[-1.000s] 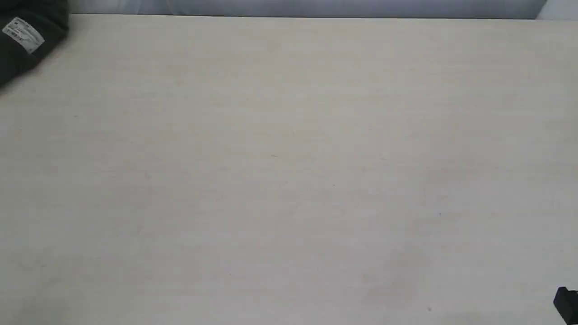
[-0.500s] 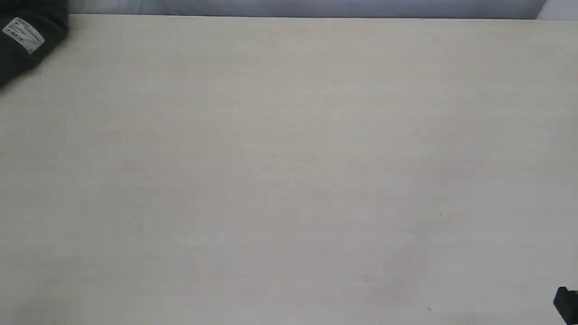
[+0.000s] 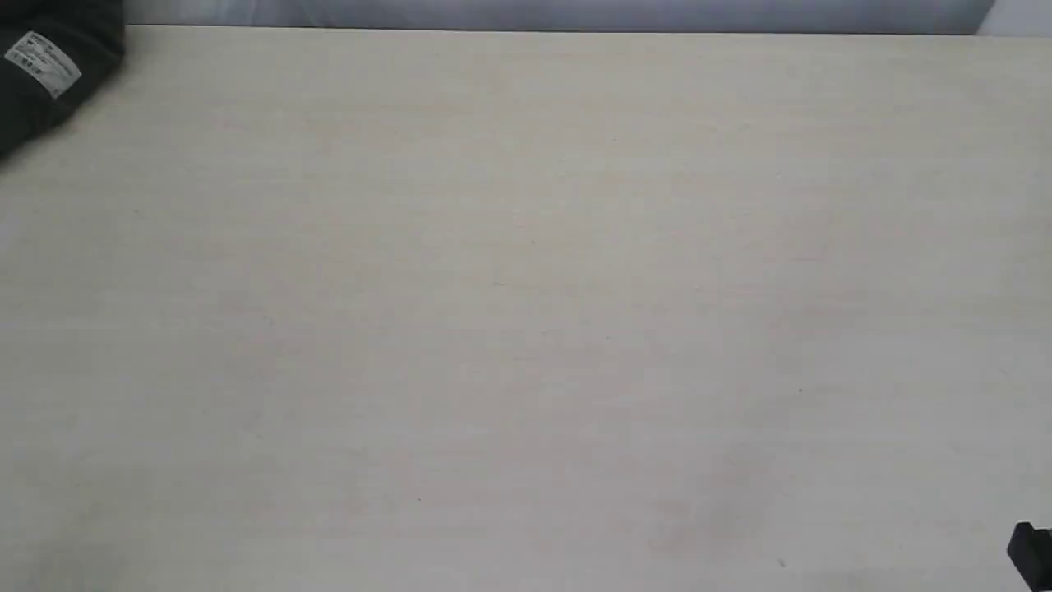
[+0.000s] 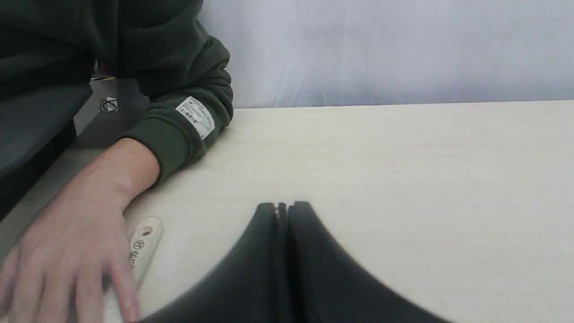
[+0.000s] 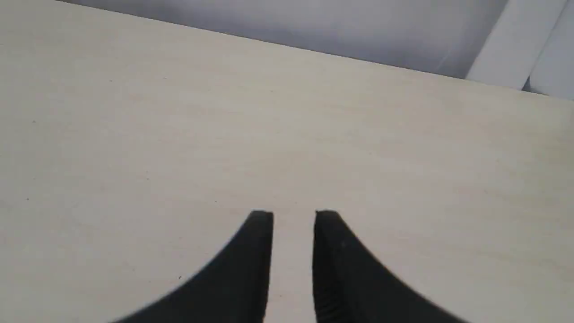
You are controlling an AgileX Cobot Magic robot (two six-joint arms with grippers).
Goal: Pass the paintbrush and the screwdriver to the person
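The person's bare hand [image 4: 76,237] lies flat on the table in the left wrist view, in a dark green sleeve with a white label [image 4: 196,117]. From under the fingers pokes the light wooden handle end of the paintbrush [image 4: 142,244], with its hole; bristles and ferrule are hidden. My left gripper [image 4: 283,207] is shut and empty, a little to the side of that hand. My right gripper [image 5: 293,215] stands open by a narrow gap over bare table, holding nothing. The screwdriver is out of view.
The exterior view shows the pale table [image 3: 526,312], the person's sleeve [image 3: 49,90] at its far left corner and a black piece of the right arm [image 3: 1031,555] at the near right edge. A grey-white backdrop [image 3: 575,15] runs behind the far edge.
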